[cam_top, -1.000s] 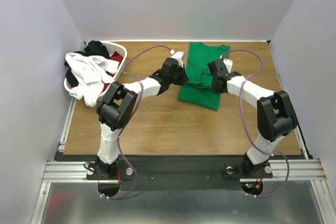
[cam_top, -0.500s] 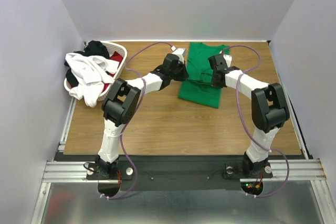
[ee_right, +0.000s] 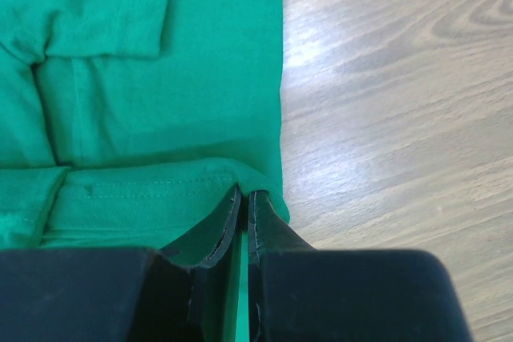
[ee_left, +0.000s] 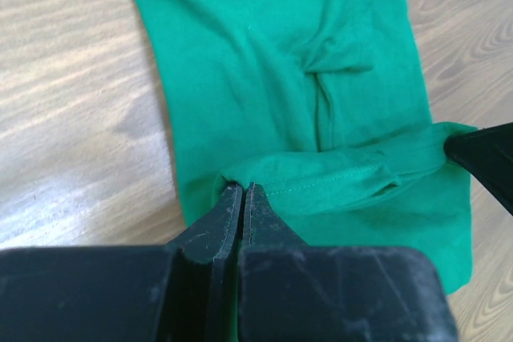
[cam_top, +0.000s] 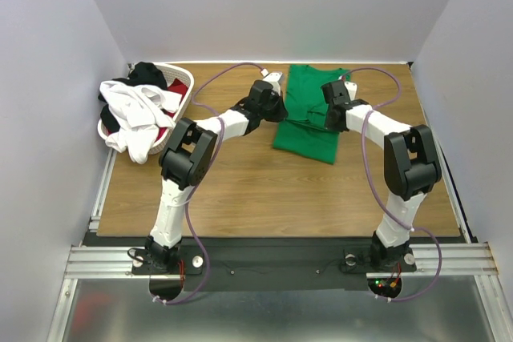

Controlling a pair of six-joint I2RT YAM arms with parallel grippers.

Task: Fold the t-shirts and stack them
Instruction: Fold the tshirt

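Green t-shirt [cam_top: 307, 118] lies far-centre on table [cam_top: 240, 186]; left gripper [ee_left: 242, 191] and right gripper [ee_right: 243, 195] each pinch its hem. My worry: uneven carry could slip one corner, skewing the fold.

- The green t-shirt [ee_left: 280, 78] is seen as soft, matt knit cloth, creased, with a stitched hem on its folded edge.
- The left tool [ee_left: 242, 190] and right tool [ee_right: 243, 195], closed on that cloth, are made of matt black plastic, dusty and finely scuffed.
- The desk [cam_top: 264, 198] under the green t-shirt is shown as smooth wood-grain board with a faint sheen.
- The basket [cam_top: 183, 102], left of the green t-shirt, is of white lattice plastic. The heaped t-shirts [cam_top: 136, 118] in it are matt cloth.
- Brushed metal rails [cam_top: 280, 258] are seen.
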